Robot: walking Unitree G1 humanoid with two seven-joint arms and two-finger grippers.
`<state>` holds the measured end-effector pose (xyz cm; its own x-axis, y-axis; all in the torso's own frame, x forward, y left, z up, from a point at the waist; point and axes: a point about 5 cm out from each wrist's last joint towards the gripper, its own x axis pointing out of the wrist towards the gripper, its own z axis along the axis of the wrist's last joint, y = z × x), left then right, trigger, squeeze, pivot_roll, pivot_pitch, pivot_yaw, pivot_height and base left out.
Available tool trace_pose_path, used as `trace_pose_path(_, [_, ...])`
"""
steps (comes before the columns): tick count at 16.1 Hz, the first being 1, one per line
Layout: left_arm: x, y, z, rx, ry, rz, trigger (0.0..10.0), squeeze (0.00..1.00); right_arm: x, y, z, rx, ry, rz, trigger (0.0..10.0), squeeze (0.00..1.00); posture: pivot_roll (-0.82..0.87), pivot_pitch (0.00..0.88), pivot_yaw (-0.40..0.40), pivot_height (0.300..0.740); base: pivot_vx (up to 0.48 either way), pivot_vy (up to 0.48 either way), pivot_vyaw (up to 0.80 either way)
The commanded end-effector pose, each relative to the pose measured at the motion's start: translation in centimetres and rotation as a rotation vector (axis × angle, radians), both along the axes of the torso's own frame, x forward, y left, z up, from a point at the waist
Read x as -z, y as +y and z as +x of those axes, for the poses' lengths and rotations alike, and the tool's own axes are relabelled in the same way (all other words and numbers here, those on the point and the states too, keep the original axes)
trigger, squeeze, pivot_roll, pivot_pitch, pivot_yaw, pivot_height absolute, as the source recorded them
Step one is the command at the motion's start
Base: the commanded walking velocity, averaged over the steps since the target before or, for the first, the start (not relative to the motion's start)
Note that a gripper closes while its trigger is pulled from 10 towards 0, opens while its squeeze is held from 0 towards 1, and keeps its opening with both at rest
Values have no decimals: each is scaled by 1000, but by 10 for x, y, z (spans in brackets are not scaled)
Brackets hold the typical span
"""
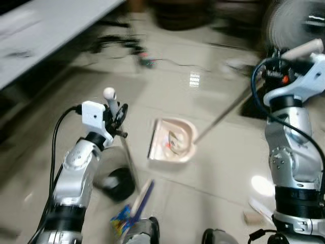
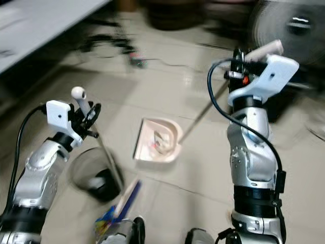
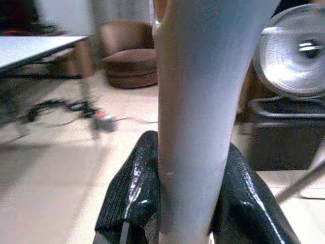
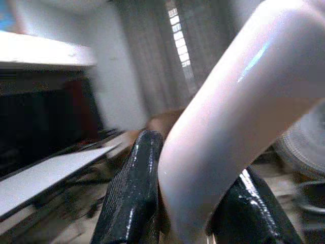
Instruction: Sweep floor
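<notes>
The left hand [image 3: 190, 203] clamps the broom handle [image 3: 203, 101]; the right hand [image 4: 185, 198] clamps the dustpan handle [image 4: 238, 117]. The dustpan [image 1: 172, 141] holds some debris; scraps [image 1: 121, 218] remain on the floor [image 1: 203, 91], so sweeping looks partway done.

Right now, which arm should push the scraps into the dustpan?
Left, probably. The left gripper is shut on the broom handle, with the bristles beside the colourful scraps. The right gripper is shut on the dustpan handle, and it carries the dustpan.

No readable text, label, brand, number or sign found. Colourful wrapper [image 1: 120, 219] on floor [image 1: 213, 173] printed, but print too blurred to be read.
</notes>
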<state>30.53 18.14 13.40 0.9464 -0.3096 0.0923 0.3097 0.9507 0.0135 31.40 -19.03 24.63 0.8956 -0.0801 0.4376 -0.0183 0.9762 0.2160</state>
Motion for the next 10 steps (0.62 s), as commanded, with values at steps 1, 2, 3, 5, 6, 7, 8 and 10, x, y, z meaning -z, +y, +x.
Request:
trace_pose_path(1, [-13, 1, -4, -37, -33, -1, 10000, 0, -19, 8, -2, -47, -39, 16, 10000, 0, -13, 39, 100, 740, 0, 0, 800])
trace_pose_path(2, [-13, 1, -6, -37, -32, -3, 10000, 0, -20, 8, -2, -50, -38, 20, 10000, 0, -13, 38, 98, 740, 0, 0, 800])
trace_pose_path(3, [-14, -1, -9, -43, -33, 10, 10000, 0, -22, 7, -1, -53, -36, 41, 10000, 0, -10, 35, 94, 740, 0, 0, 800])
trace_pose_path(5, [-16, -3, -13, -58, -33, 21, 10000, 0, -24, 6, -1, -51, -33, 60, 10000, 0, -10, 31, 91, 740, 0, 0, 800])
trace_pose_path(6, [-18, -4, -15, -62, -36, 23, 10000, 0, -25, 5, -1, -46, -30, 65, 10000, 0, -10, 25, 92, 740, 0, 0, 800])
trace_pose_path(7, [-20, -6, -15, -58, -40, 22, 10000, 0, -25, 5, -2, -41, -24, 66, 10000, 0, -12, 24, 94, 740, 0, 0, 800])
trace_pose_path(8, [-21, -6, -15, -58, -40, 22, 10000, 0, -25, 5, -1, -41, -21, 67, 10000, 0, -16, 22, 98, 740, 0, 0, 800])
trace_pose_path(10, [-21, -6, -13, -85, -53, 22, 10000, 0, -26, 2, -2, -16, -20, 68, 10000, 0, -20, 21, 100, 740, 261, 0, 800])
